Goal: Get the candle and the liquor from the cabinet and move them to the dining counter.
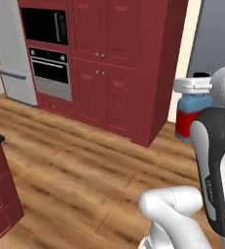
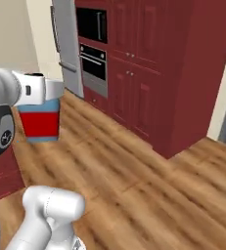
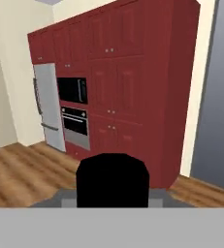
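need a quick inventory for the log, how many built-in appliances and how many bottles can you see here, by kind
tall silver fridge: 1
black built-in microwave: 1
black and silver built-in oven: 1
blue liquor bottle with red label and black cap, in the gripper: 1
total: 4

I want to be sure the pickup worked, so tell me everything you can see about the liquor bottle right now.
The liquor is a small squat bottle: a blue body that looks like tinted glass, a wide red label band and a black cap. It hangs upright in the air above the wooden floor, clamped near its top by the gripper, and nothing else touches it. In the hand view the cap fills the lower middle. Tall red cabinets with ovens stand behind it.
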